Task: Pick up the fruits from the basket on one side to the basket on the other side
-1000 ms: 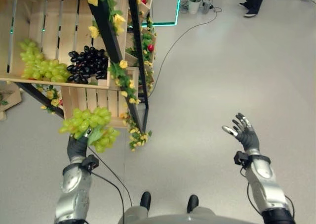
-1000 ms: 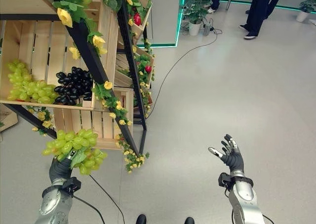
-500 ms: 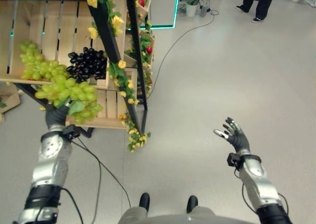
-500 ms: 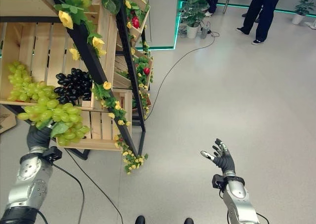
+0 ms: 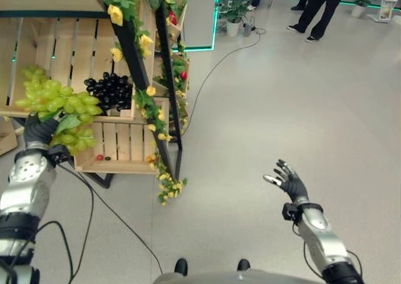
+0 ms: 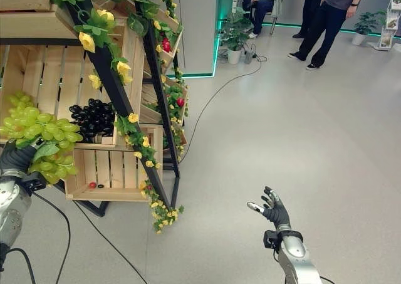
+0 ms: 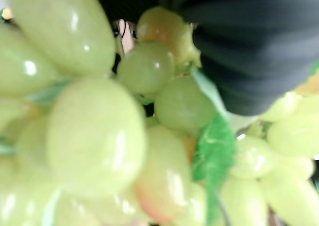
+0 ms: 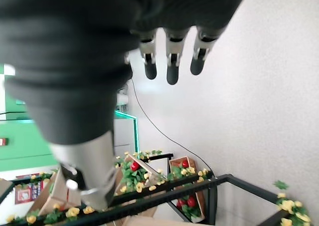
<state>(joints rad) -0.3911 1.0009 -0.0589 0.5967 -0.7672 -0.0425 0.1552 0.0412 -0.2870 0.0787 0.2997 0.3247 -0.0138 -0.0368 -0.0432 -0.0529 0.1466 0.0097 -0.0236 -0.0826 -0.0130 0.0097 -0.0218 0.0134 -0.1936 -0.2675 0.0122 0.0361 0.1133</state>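
Left hand point(image 5: 39, 130) has its fingers wrapped around the green grapes point(image 5: 56, 102), right in front of the upper crate point(image 5: 62, 46). Right hand point(image 5: 289, 182) hangs open, way off.

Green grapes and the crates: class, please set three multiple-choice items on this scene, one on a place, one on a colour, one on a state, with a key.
1. Where is the bunch of green grapes that is off the shelf?
A. In the left hand
B. On the floor
C. In the right hand

2. What colour are the grapes lying in the upper crate?
A. Red
B. Black
C. Orange

3. How is the right hand?
A. Curled round fruit
B. Open, holding nothing
C. Resting on a crate

Key: 1 A, the left hand grips the bunch from below. 2 B, a dark bunch lies there. 3 B, its fingers spread above bare floor.
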